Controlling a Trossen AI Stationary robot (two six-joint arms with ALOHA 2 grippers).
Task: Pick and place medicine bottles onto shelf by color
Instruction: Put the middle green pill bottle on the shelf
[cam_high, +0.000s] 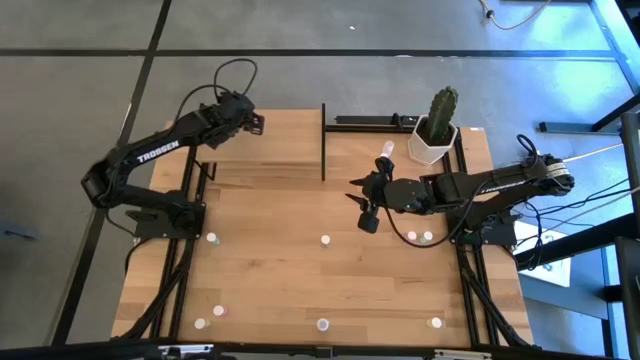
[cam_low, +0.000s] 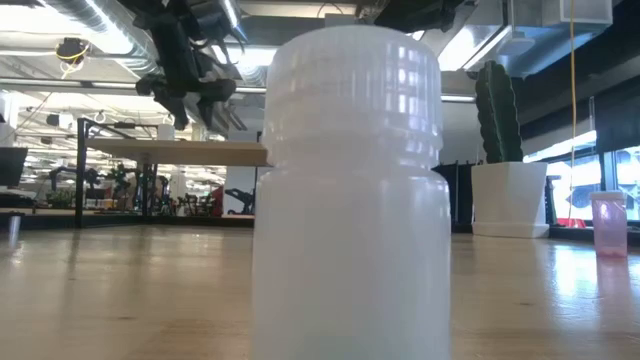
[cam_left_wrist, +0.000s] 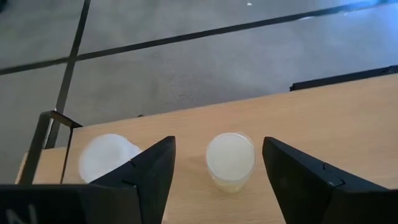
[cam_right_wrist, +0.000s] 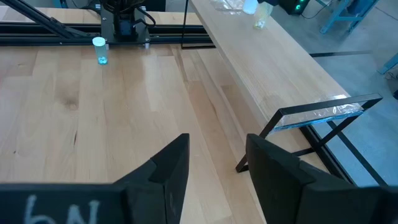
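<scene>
My left gripper (cam_left_wrist: 217, 180) jaws stood part open astride a pale yellow bottle (cam_left_wrist: 230, 159) set on the shelf (cam_left_wrist: 323, 118), so release looked complete; next, retract upward.

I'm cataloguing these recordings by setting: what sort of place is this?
Likely a robotics lab or workshop in an industrial hall: two arms work at a wooden table standing on a bare concrete floor, and the low view shows exposed ceiling ducts with more benches behind.
</scene>
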